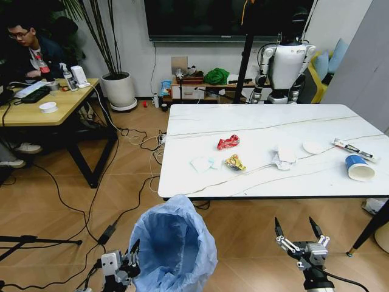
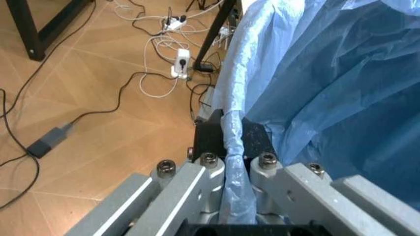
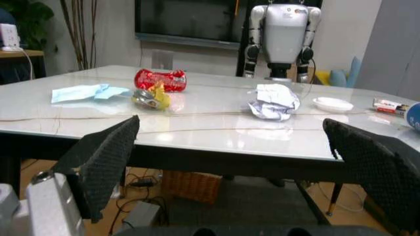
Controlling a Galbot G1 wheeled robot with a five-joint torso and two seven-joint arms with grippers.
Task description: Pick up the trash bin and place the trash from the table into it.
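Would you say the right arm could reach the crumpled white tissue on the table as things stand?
Probably yes. The right pincer hangs open just in front of the near edge of the table, and the crumpled white tissue lies beyond it with bare tabletop in front. It would have to move forward over the edge first.

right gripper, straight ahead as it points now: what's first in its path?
Probably the crumpled tissue. The right gripper is open, slightly above the tabletop, its fingers aimed over the near rim. Slightly lower, the table edge would be first; depth is unclear.
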